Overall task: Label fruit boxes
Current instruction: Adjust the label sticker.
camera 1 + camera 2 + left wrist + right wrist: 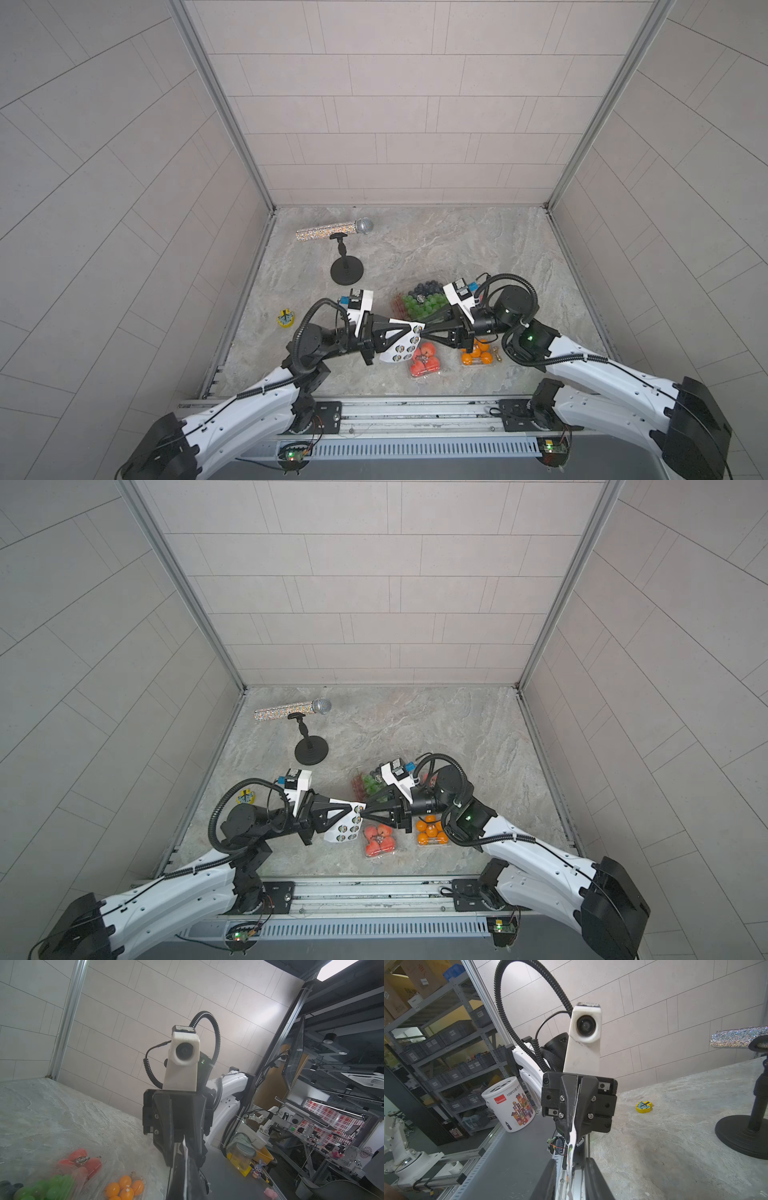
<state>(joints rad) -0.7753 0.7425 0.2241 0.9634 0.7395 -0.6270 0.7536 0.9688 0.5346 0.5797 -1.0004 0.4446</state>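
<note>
Both grippers meet tip to tip above the table's front middle. My left gripper [409,329] [185,1178] is shut on a white sheet of round stickers [401,349] [344,828], which hangs edge-on between us. My right gripper [424,333] [570,1162] is open a little, with the sheet's edge [570,1150] between its fingers and not touching them. Below lie the fruit boxes: a large one with green grapes and blueberries [419,301], a small one with red fruit [424,359], and one with oranges [478,353] partly under my right arm. Another red-fruit box [83,1162] shows in the left wrist view.
A glittery microphone [334,230] rests on a black stand with a round base [347,270] at the back left. A small yellow toy [285,320] lies near the left wall. A metal rail [395,405] runs along the table's front edge.
</note>
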